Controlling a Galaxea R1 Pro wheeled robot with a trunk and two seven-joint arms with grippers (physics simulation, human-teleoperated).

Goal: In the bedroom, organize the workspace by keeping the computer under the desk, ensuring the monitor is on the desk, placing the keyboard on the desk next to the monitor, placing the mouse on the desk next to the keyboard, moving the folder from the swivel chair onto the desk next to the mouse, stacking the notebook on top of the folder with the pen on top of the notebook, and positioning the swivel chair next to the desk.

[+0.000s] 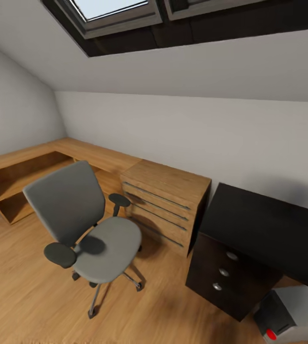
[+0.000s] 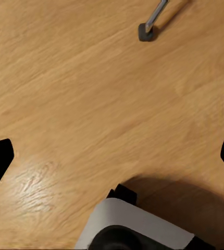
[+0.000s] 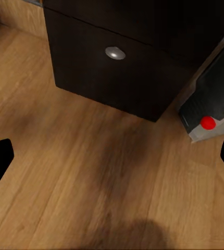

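The swivel chair (image 1: 89,224) stands apart from the desk (image 1: 268,229); both pincers hang spread, grasping nothing.

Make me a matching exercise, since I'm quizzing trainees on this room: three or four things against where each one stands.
Things:
1. grey padded swivel chair
2. light grey computer tower
3. light-wood chest of drawers
4. glossy black desk

Places:
A. between the chair and the black desk, against the wall
B. on open wooden floor, apart from the desk
C. on the floor beside the dark drawers
D. along the wall at the view's right

Pairs: 1-B, 2-C, 3-A, 4-D
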